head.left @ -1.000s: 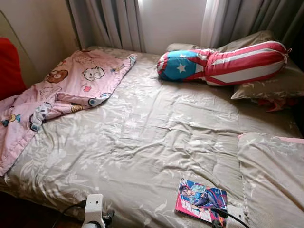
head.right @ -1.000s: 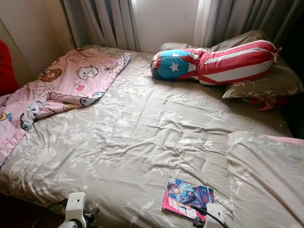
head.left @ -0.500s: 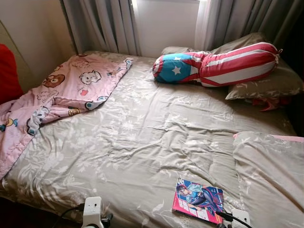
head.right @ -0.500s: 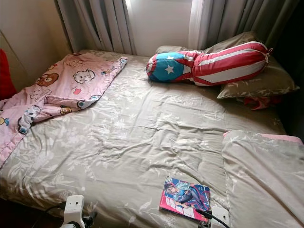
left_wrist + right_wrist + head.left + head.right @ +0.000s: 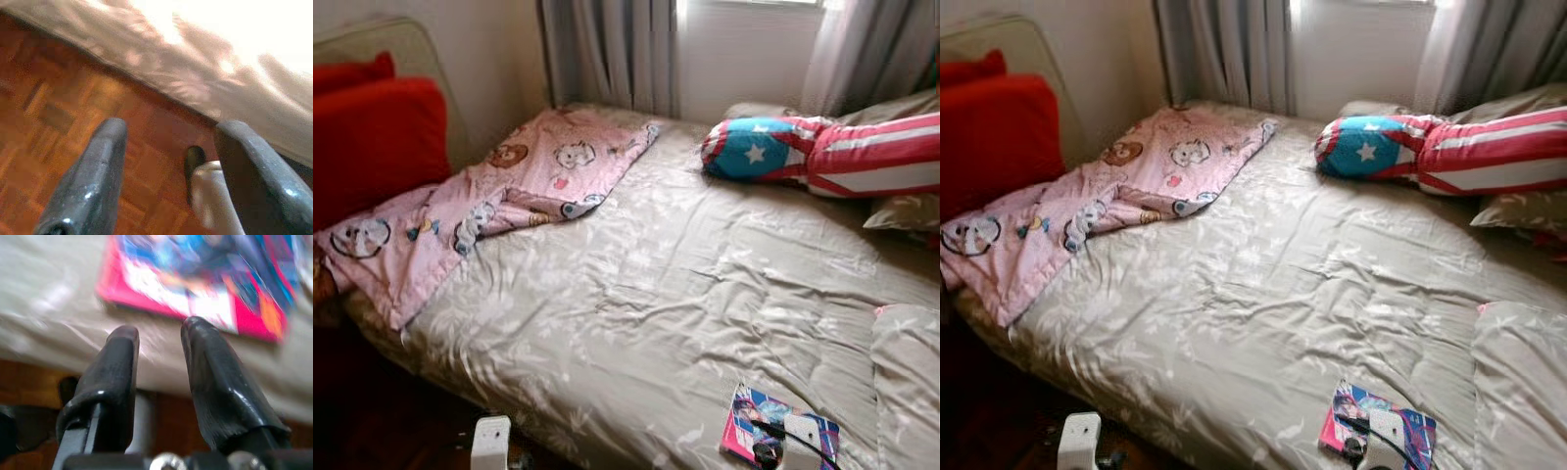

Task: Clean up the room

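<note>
Magazine (image 5: 195, 289) lies flat on the bed (image 5: 656, 294): light, floppy, slick; best pinched at its near edge. Right gripper (image 5: 159, 338) fingers slightly apart, empty; left gripper (image 5: 171, 147) spread.

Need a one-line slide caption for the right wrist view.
Right gripper, fingers slightly apart, poised at the bed edge just short of a pink-bordered comic book.

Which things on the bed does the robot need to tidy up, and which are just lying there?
Likely part of the tidying:
- pink and blue comic book near the bed's front edge, with the right gripper open just short of it
- crumpled pink cartoon blanket

Just lying about:
- star-and-stripe bolster pillow
- red cushions
- grey curtains
- left gripper, open above the wooden floor
</note>
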You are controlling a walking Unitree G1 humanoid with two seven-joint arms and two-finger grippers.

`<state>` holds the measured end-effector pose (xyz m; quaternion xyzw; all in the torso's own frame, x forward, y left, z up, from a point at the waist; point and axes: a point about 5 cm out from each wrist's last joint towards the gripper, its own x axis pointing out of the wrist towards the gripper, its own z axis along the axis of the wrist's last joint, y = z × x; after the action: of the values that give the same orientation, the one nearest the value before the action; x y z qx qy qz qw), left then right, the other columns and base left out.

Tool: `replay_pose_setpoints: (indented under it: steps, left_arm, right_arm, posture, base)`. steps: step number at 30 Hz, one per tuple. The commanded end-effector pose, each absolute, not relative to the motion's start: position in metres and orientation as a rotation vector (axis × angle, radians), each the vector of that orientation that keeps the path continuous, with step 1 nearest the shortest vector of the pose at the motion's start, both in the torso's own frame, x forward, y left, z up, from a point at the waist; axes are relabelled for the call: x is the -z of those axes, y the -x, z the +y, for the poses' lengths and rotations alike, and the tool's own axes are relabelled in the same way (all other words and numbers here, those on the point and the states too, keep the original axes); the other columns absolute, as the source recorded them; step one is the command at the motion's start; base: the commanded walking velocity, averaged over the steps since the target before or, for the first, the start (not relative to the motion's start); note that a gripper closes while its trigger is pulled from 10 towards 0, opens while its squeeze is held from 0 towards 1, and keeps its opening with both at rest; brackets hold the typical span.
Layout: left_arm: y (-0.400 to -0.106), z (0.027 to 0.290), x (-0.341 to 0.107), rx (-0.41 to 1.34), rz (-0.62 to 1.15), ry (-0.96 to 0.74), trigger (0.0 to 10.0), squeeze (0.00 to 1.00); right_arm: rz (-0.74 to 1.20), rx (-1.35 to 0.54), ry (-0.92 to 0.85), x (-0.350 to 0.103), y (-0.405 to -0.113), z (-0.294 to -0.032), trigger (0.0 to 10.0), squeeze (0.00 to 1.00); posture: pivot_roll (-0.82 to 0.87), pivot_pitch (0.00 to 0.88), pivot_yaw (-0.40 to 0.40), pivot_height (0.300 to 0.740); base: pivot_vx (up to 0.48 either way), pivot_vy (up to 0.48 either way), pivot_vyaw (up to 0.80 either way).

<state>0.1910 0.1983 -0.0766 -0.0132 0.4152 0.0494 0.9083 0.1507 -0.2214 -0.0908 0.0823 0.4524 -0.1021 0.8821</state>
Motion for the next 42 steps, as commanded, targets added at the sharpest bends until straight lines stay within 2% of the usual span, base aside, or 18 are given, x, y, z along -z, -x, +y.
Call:
replay_pose_setpoints:
  steps: [1, 7, 12, 19, 42]
  left_arm:
    - [-0.19, 0.202, 0.077, -0.098, 0.867, 0.009, 10.0, 0.0]
    - [-0.19, 0.202, 0.077, -0.099, 0.866, 0.01, 10.0, 0.0]
    - [-0.188, 0.202, 0.078, -0.101, 0.87, 0.01, 10.0, 0.0]
    - [-0.187, 0.203, 0.078, -0.101, 0.874, 0.008, 10.0, 0.0]
    - [-0.183, 0.204, 0.08, -0.105, 0.888, 0.012, 10.0, 0.0]
  right_arm:
    - [0.93, 0.211, -0.194, 0.09, -0.155, -0.217, 10.0, 0.0]
    - [0.933, 0.209, -0.198, 0.091, -0.153, -0.214, 10.0, 0.0]
    - [0.939, 0.181, -0.201, 0.092, -0.163, -0.19, 10.0, 0.0]
    - [0.928, 0.165, -0.204, 0.09, -0.172, -0.179, 10.0, 0.0]
    - [0.932, 0.16, -0.185, 0.09, -0.168, -0.188, 10.0, 0.0]
  posture:
    - [-0.03, 0.0, -0.005, 0.74]
    - [-0.02, 0.0, -0.009, 0.74]
    - [-0.03, 0.0, -0.01, 0.74]
    - [-0.03, 0.0, -0.01, 0.74]
    - [-0.02, 0.0, -0.013, 0.74]
  base:
    - [0.0, 0.472, 0.0]
    - [0.0, 0.472, 0.0]
    - [0.0, 0.472, 0.0]
    - [0.0, 0.472, 0.0]
    - [0.0, 0.471, 0.0]
